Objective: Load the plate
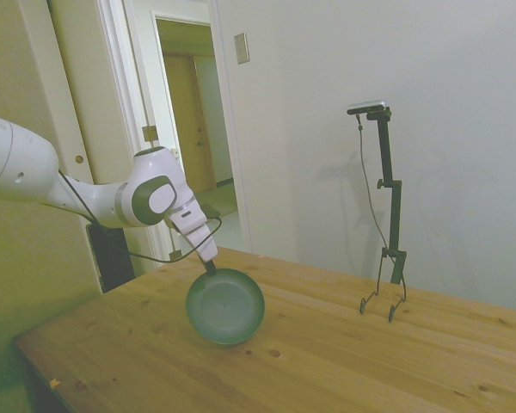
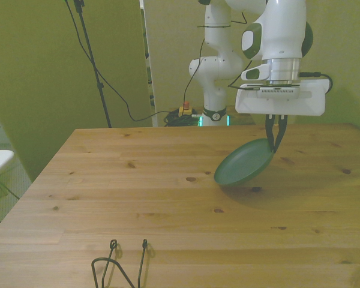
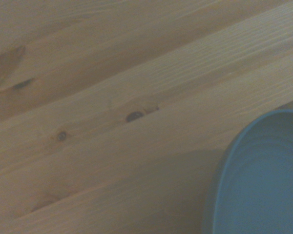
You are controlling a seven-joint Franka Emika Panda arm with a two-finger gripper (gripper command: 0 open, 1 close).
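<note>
In the side view the plate (image 1: 225,306) hangs tilted steeply, its dished face turned toward the camera, with nothing in it; its top rim is pinched by the gripper (image 1: 211,268) and its lowest edge sits close to the tabletop (image 1: 344,344), though whether it touches cannot be told from here. The arm (image 1: 86,194) reaches in from the left, over the left part of the tabletop. No writing can be read on the plate or the arm in this view. In the front view the plate (image 2: 245,162) slopes down toward the front view's left, showing its green dished face and rim, and it casts a shadow on the wood beneath it; it sits right of the tabletop's (image 2: 138,198) middle, toward the far edge. The gripper (image 2: 274,143) has its thin dark fingers (image 2: 269,133) clamped on the plate's raised high edge at the front view's right. No label is legible here either. In the wrist view a curved piece of the plate (image 3: 263,180) fills one corner, blurred and grey-blue, with faint rings on its surface and nothing resting on it; the rest is bare tabletop (image 3: 112,97) with knots in the grain.
</note>
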